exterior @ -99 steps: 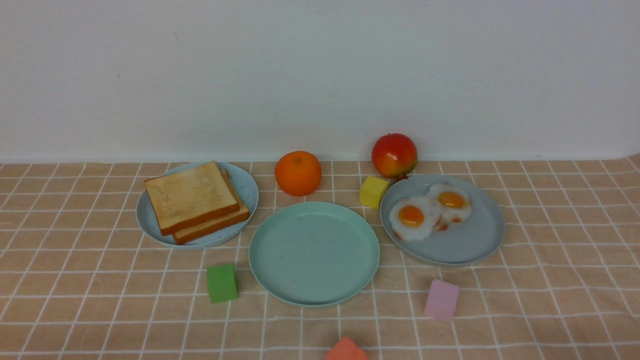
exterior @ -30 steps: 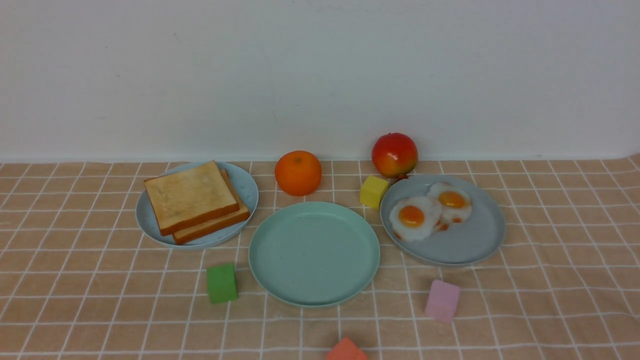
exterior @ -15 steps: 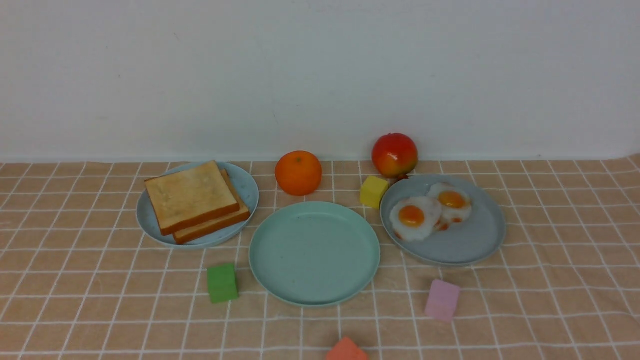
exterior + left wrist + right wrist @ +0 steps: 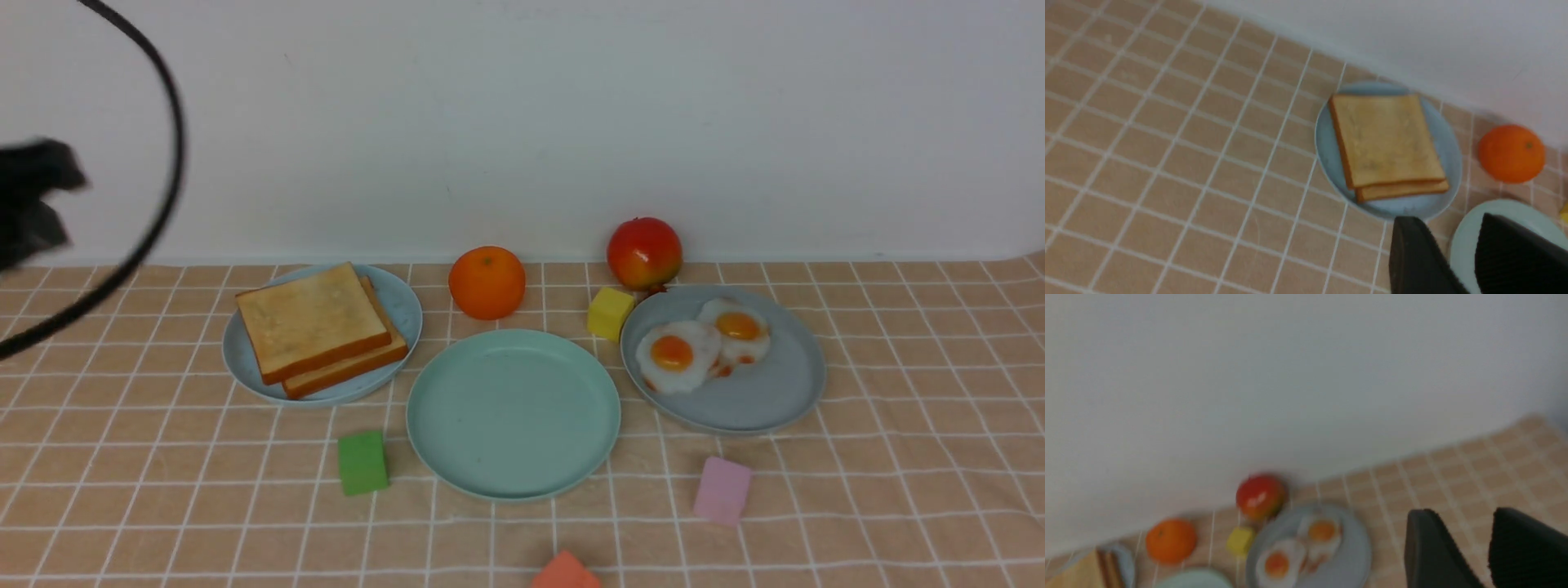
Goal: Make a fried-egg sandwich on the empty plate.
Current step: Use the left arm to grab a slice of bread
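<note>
And here comes the left arm, sweeping into the front view at the far left with its cable trailing. It looks bound for the toast slices stacked on the light-blue plate. The left gripper has its jaws apart and empty, and so does the right gripper. The mint-green plate sits bare at centre, on a peach checked cloth before a plain white wall.

Mint plate bare, central; seemingly two toast slices stacked left
</note>
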